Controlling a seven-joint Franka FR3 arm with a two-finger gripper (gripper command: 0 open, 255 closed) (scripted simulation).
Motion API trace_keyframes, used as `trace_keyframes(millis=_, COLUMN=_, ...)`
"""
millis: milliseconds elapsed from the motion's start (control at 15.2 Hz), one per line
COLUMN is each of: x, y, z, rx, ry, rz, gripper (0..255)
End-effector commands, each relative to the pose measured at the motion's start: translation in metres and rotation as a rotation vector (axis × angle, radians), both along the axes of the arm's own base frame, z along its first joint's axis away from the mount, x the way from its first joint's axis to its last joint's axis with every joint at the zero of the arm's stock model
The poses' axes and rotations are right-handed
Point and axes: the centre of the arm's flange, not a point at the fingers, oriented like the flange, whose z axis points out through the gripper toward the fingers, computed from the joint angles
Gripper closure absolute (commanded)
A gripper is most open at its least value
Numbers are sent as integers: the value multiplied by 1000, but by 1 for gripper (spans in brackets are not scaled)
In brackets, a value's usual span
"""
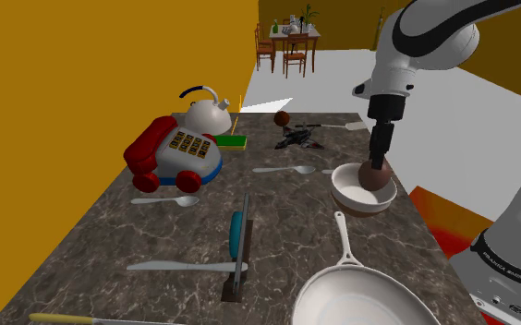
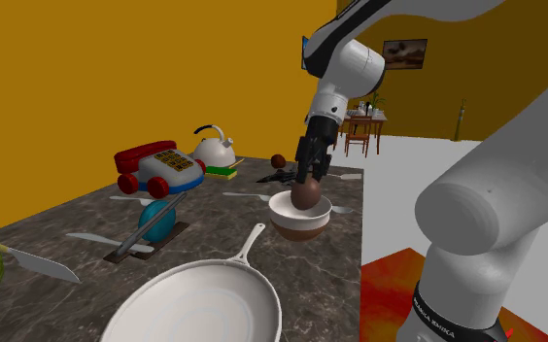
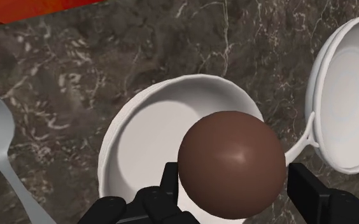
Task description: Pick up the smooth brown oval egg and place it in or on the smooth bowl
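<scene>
Egg (image 1: pixel 375 174): brown, smooth. It is clamped between the two black fingers of the pincer (image 1: pixel 376 166), one finger on each flank in the wrist view. The pincer hangs straight down from the white arm.

Bowl (image 1: pixel 345 191): white inside, brownish underside, upright on the dark marbled counter (image 1: pixel 111 231). The egg is held over the bowl, with its underside at about rim level or just above. It does not touch the bowl's floor.

Second exterior view: egg (image 2: pixel 307 194) is centred over the bowl (image 2: pixel 299 225), with the pincer (image 2: pixel 309 178) gripping its upper part.

Wrist view: egg (image 3: pixel 231 164) covers much of the bowl's (image 3: pixel 140 140) white interior.

Other containers, shoulder view:
- White frying pan (image 1: pixel 342 295) at 6 o'clock from the bowl, upright, handle end near the bowl.
- White kettle (image 1: pixel 205 113) at 10 o'clock, well apart.

A spoon (image 1: pixel 284 170) lies on the counter at 9 o'clock from the bowl, near it.
</scene>
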Motion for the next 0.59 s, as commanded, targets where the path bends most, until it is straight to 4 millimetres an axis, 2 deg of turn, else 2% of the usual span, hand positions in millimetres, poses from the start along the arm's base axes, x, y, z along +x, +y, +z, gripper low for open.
trace_keyframes(millis=0, x=0, y=0, z=-1, rx=0, ry=-1, rz=0, gripper=255)
trace_keyframes(millis=264, x=0, y=0, z=-1, rx=0, ry=-1, rz=0, gripper=255)
trace_keyframes(millis=330, x=0, y=0, z=-1, rx=0, ry=-1, rz=0, gripper=0)
trace_keyframes(millis=528, x=0, y=0, z=-1, rx=0, ry=-1, rz=0, gripper=0)
